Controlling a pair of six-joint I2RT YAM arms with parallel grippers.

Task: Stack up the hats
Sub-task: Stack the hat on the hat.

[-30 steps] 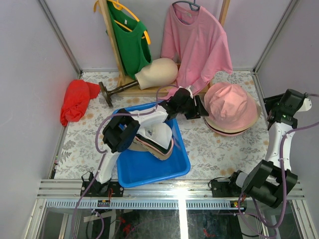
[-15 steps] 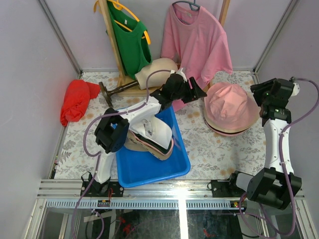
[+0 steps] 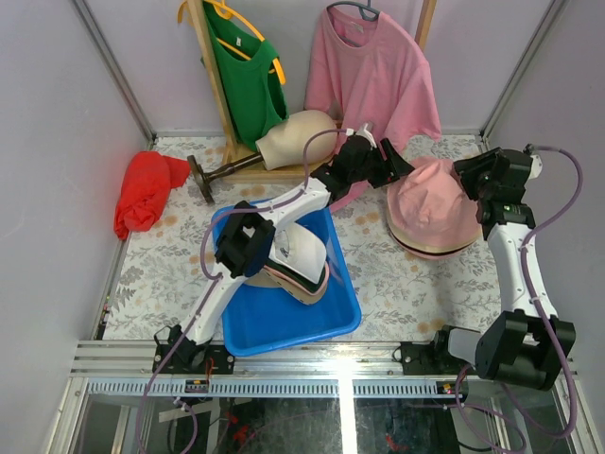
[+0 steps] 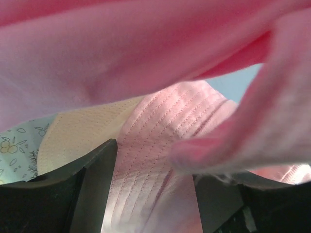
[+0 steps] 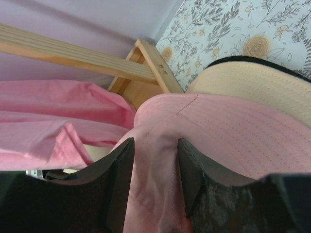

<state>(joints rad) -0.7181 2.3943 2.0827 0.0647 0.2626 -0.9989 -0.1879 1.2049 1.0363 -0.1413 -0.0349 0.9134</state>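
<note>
The pink hat [image 3: 437, 200] sits on top of a small pile at the right of the tabletop [image 3: 397, 279], over a tan brim [image 3: 413, 238] and a black edge below it. More hats, a white cap [image 3: 304, 250] among them, lie heaped in the blue tray [image 3: 317, 331] well apart from that pile.

The 2 arms meet at the pink hat. The left gripper [image 3: 392, 163] is at its far left side with the jaws spread, the stitched brim lying between and beyond them, and the hem of the hanging pink shirt [image 3: 373, 76] draped across its camera. The right gripper [image 3: 470, 180] is at the hat's right side. Its jaws stand partly apart astride a raised ridge of pink cloth, and no squeeze shows.

By the look of it the hat is light, soft and floppy. The crown dents and folds under contact, so a nip there would gather loose cloth and let the rest sag. The rows of stitching make the brim the firmer part and the better place to take hold, 1 grip on each side to keep it spread. The cloth is neither slippery nor fragile. The nearby shirt hem could be caught by mistake.
</note>
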